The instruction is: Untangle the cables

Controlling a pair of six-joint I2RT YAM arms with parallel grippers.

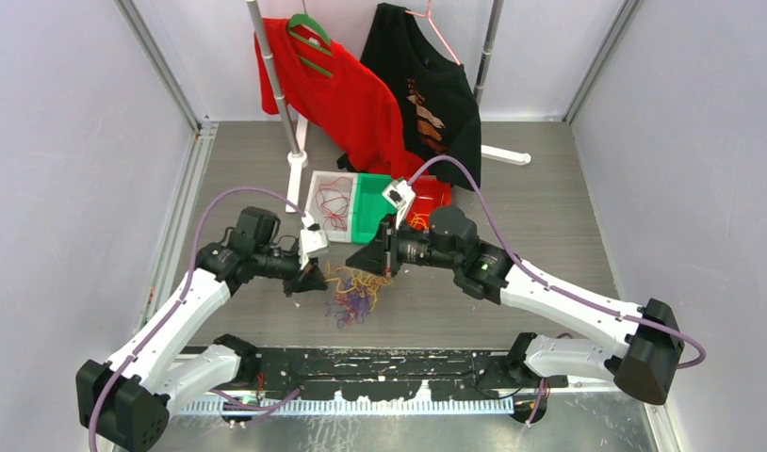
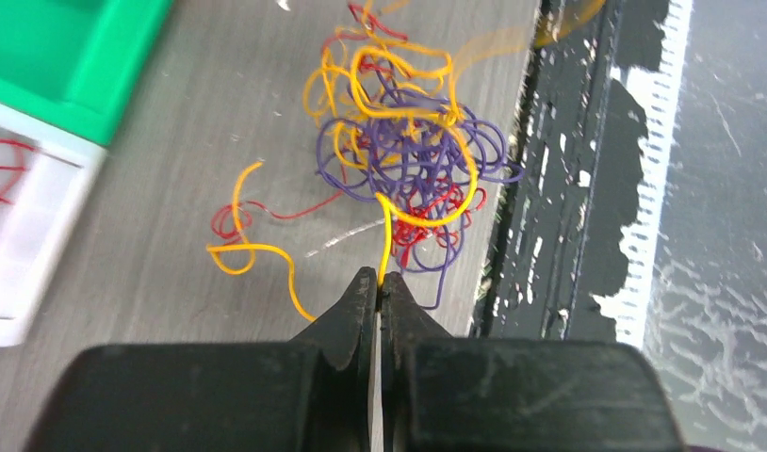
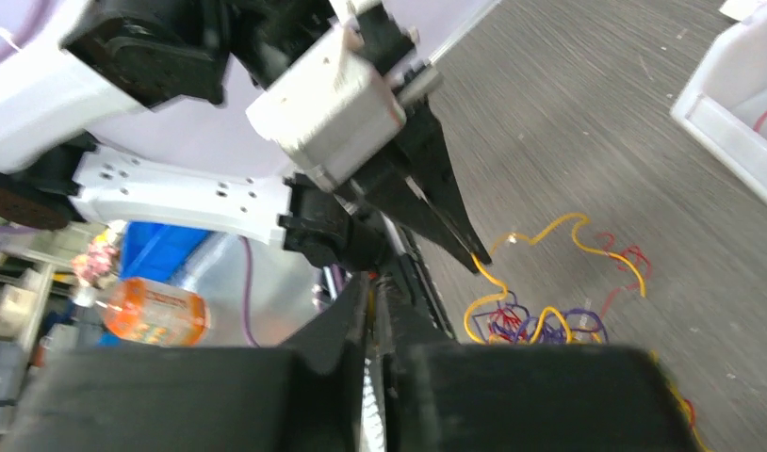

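- Cables [image 2: 408,160]: a loose knot of yellow-orange, purple and red strands on the bench [image 2: 220,113], near the bench's near edge. It lies between the two arms and on the near side of the white tray [image 1: 325,202] and green tray [image 1: 372,209].
- Left claw [image 2: 378,281]: jaws closed, pinching one yellow strand [image 2: 387,235] partway along. The strand runs up from the tips and loops into the near side of the knot.
- Right claw [image 3: 373,287]: jaws together, poised above the far side of the knot and facing the left claw. A yellow strand shows between its tips.
- Step in hand, as judged: one strand is secured and extraction is about to begin. The white tray already holds red strands, which suggests sorting by colour.
- Next move, as judged: draw the yellow strand slowly leftward and upward, away from the knot. The loop passes among purple strands, so the whole knot may drag along. The right claw would need to pin or hold the remaining bundle while the strand slides free.
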